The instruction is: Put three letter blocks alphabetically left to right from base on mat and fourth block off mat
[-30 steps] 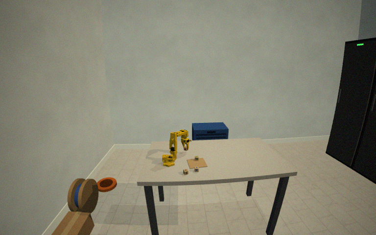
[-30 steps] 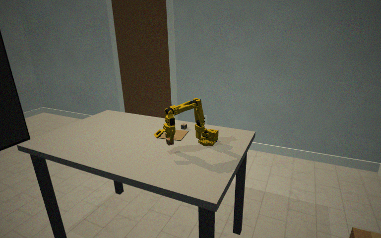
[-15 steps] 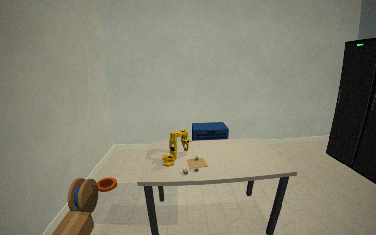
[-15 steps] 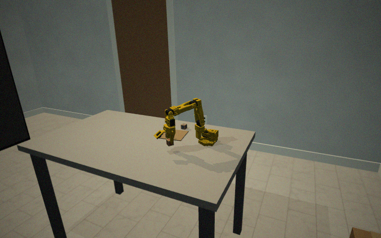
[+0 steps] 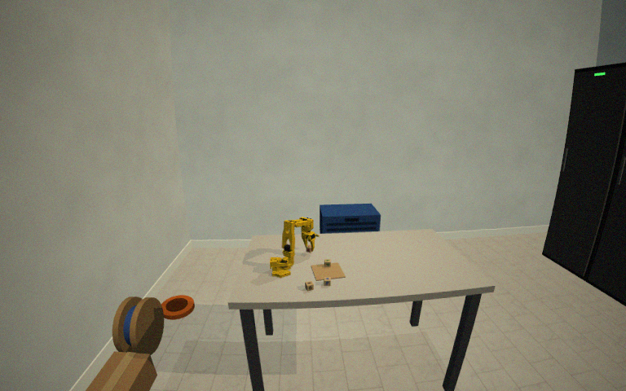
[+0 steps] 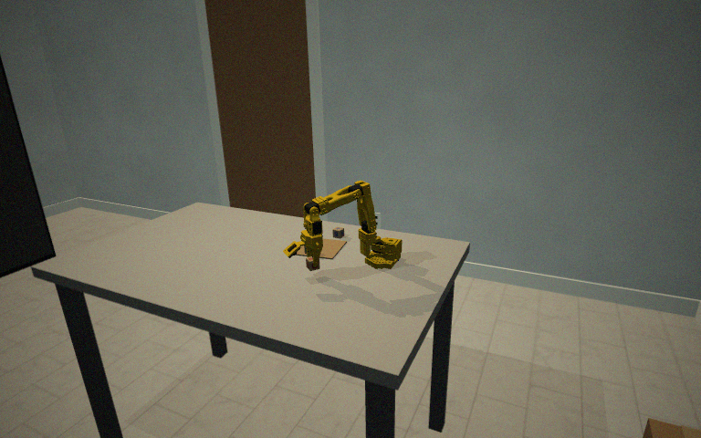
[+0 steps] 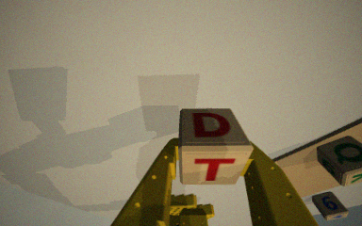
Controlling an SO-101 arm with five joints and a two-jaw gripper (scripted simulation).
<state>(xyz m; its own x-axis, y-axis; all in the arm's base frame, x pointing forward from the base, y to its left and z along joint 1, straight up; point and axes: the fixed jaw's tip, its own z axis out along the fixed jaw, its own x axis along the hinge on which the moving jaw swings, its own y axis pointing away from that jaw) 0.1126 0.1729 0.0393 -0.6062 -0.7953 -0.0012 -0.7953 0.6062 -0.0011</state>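
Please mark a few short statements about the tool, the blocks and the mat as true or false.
1. The tool is shut on a block. True.
2. That block shows a red D and a red T. True.
3. The held block rests on the mat. False: it is off the mat, over the table.
4. No block is on the mat. False: one block stands on it.
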